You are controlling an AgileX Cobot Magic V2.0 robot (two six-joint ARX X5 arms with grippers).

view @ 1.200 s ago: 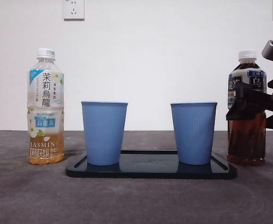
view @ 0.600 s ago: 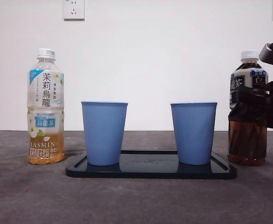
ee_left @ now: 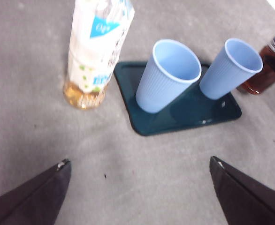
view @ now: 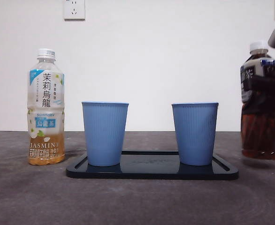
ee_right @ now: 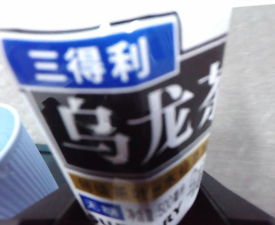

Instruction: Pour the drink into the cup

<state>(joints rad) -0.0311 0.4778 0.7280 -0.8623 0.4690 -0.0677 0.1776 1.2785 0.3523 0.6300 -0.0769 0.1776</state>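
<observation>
The right end effector (view: 273, 84) grips the dark oolong bottle (view: 262, 122), part-full of brown tea, held just above the surface (view: 137, 201) right of the glossy black tray (view: 151, 171). Two ribbed blue cups (ee_left: 168, 75) there look empty. The left end effector (ee_left: 137, 192) is spread, gripping nothing.

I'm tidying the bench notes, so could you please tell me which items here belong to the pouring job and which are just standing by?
In the job:
- dark oolong tea bottle with white cap, lifted off the table
- right gripper clamped on it
- nearest ribbed blue plastic cup

Standing by:
- other blue cup
- black tray
- jasmine tea bottle
- left gripper, open
</observation>
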